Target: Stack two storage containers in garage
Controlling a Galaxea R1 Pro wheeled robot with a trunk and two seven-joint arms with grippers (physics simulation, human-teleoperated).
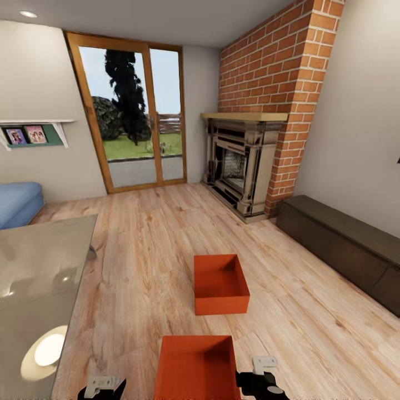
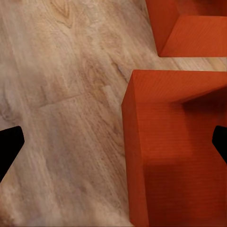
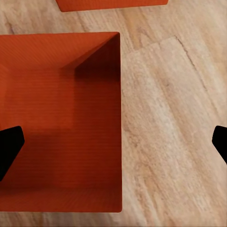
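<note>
Two empty orange bins sit on the wood floor [image 1: 139, 250], near bin [image 1: 195, 366] before far bin [image 1: 220, 283], squarish; left end effector [image 2: 113, 142] and right end effector [image 3: 113, 142] gape open, astride its walls.

Bright, even daylight from the glass door [image 1: 133, 111], ceiling spot [image 1: 28, 14] glowing, round glare on the glass table [image 1: 49, 349], soft shadows inside the bins [image 1: 220, 283], wide-angle bending at head-view edges, wrist views slightly soft, smeared floor [image 2: 61, 118] grain.
</note>
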